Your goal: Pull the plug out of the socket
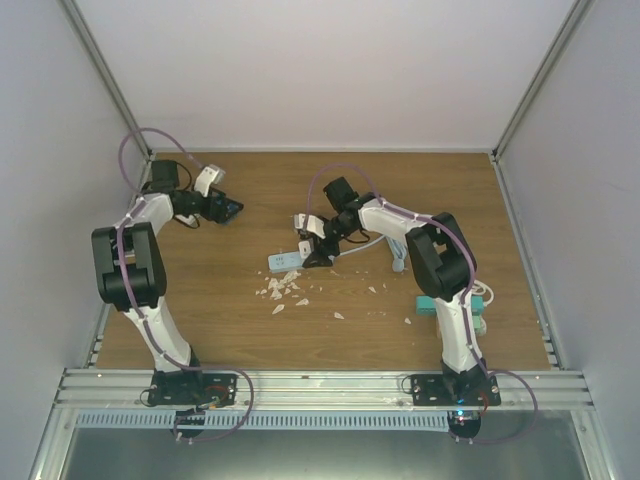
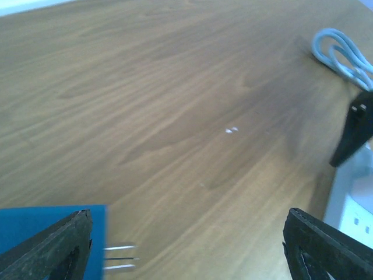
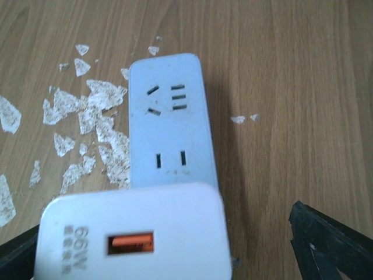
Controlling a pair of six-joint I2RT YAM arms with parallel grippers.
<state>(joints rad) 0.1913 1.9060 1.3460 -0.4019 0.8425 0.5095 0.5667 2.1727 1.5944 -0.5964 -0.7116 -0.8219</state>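
**A:** Two tools, both spread wide. The left tool (image 2: 189,213) pinches nothing. The blue plug (image 2: 52,227) lies against one finger (image 2: 49,248), its three bare prongs pointing into the gap and out of any socket.

**B:** From above, that plug is only a blue spot at the tool's tip. And the right tool (image 3: 163,233)?

**A:** One white charger (image 3: 116,216) sits between its fingers, with a clear gap on one side, so it is not pinched. I cannot tell whether the charger is plugged in. Just ahead lies the one power strip (image 3: 172,122), with two groups of slots bare.

**B:** Its wrist view shows those slots best.

**A:** The table (image 3: 303,87) has many white flakes (image 3: 87,116) beside the strip, near the right tool. One pale cable coil (image 2: 344,55) lies well ahead of the left tool.
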